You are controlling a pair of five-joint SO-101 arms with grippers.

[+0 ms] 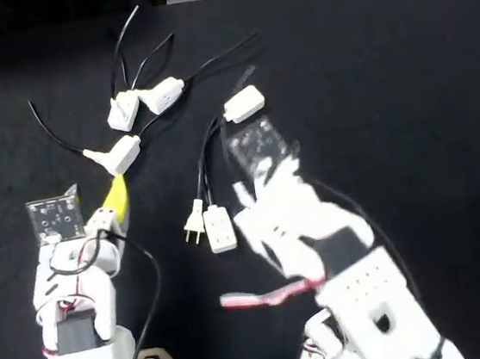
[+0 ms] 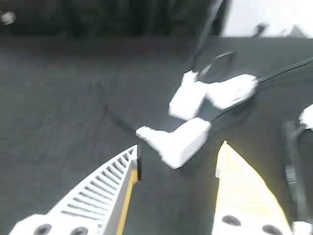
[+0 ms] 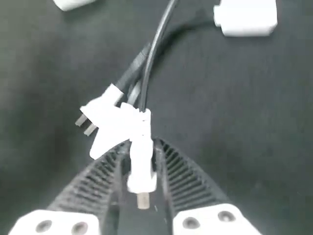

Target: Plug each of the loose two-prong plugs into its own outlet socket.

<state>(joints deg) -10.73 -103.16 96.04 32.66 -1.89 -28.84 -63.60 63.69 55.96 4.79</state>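
White plug (image 3: 142, 169), pinched lengthwise in the right gripper (image 3: 142, 143); the loose plug (image 1: 194, 220) lies just left of it at the high view's centre, prongs downward. Left gripper (image 2: 179, 147) jaws spread.

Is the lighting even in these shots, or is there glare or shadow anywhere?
High view: the black table swallows shadows, and the white plugs glare against it. Left wrist view: a bright patch sits beyond the table's far edge. Right wrist view: even light, no hard shadow around the plug in the right end effector.
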